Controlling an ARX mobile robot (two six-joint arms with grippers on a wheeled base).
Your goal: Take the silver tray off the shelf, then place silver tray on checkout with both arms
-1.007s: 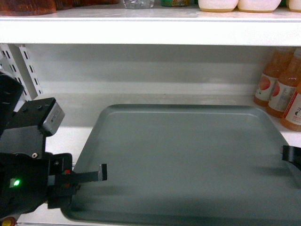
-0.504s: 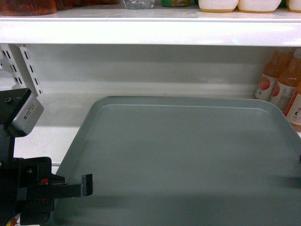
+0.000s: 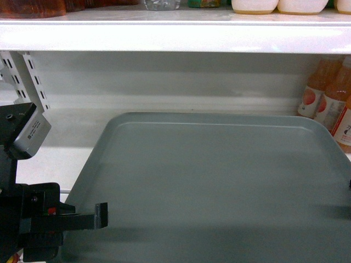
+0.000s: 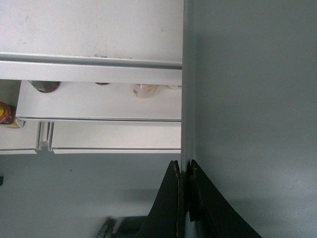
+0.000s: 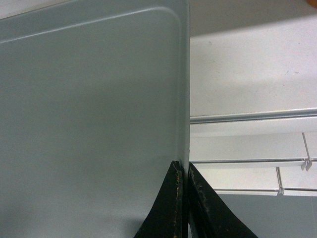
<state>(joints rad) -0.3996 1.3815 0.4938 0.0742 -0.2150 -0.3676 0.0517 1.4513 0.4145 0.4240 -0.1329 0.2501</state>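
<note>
We see the silver tray filling most of the head view, its far edge over the white shelf and its near part extending toward the camera past the shelf's front lip. Its surface is bare matte grey-green with a low raised rim.

Left gripper: in the left wrist view the 2 black fingers are pinched onto the tray's left rim, one on each face, with only the thin edge between them. We read that as clenched on the tray. In the head view the upper finger lies over the tray's near left corner, and a grey block sits on the arm above it.

Right gripper: same arrangement in the right wrist view, 2 dark fingers closed tight on the tray's right rim near a rounded corner. In the head view only a sliver of black shows at the right frame edge, beside the tray's right rim.

Below the tray edge, both wrist views show lower shelf boards; the left wrist view catches a few small items on one, too blurred to name.

3 orange bottles stand on the shelf at far right, just beside the tray's far right corner. An upper shelf board carries jars and containers. A perforated white bracket stands at left.
</note>
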